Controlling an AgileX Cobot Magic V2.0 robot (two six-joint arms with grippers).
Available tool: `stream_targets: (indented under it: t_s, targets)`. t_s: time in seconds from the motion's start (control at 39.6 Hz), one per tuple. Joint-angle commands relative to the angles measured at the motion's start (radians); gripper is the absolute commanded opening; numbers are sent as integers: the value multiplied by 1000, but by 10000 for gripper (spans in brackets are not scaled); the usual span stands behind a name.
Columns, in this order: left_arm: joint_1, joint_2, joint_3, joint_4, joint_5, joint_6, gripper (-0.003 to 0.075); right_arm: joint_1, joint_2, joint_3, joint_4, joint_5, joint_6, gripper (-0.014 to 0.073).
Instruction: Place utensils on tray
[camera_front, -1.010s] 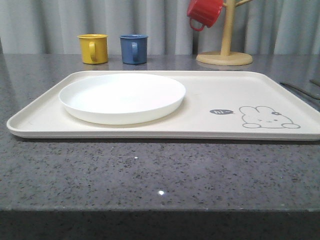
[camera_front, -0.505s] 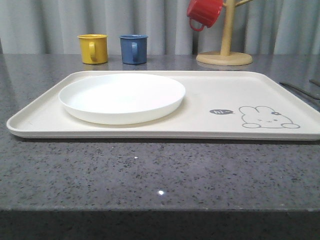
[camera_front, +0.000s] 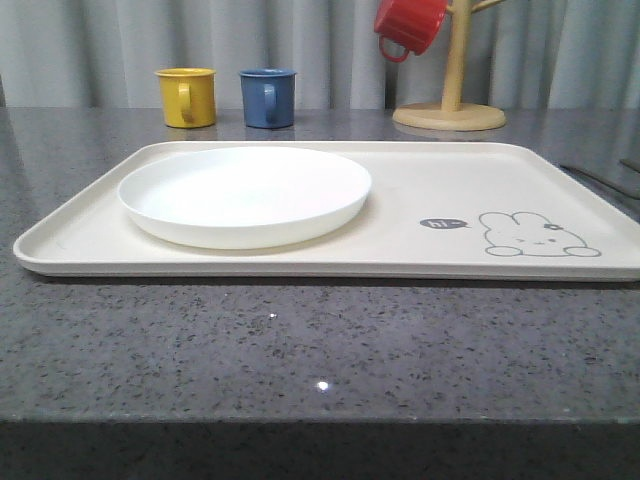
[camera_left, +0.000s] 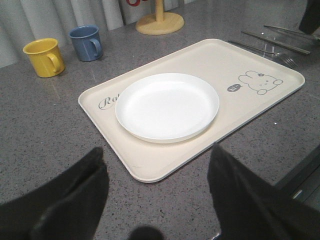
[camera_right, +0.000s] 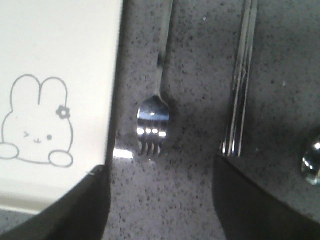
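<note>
Nothing on the countertop has shifted since a second ago.
You see the right gripper (camera_right: 159, 200) spread above the fork (camera_right: 152, 127) beside the tray (camera_right: 60, 40); left gripper (camera_left: 155, 200) also agape.

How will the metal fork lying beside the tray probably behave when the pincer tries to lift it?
The fork looks like polished metal, so it is probably stiff and slippery. It lies flat on the stone countertop, so the fingers may struggle to get under it. Pushed, it would likely slide rather than roll, perhaps against the tray rim.
</note>
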Motion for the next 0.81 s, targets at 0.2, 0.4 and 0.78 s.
stream_targets:
  t_s: [0.2,0.4,0.78]
  targets:
    - [-6,11,-25,-4,-81,-7,418,-2,188,-176,7,-32,-9,465]
    - [-6,11,-25,-4,-81,-7,418,5,288,-247,2,-38,-19,465]
    - [-6,11,-25,-4,-81,-7,418,29,391,-281,-80,-35,-25,465]
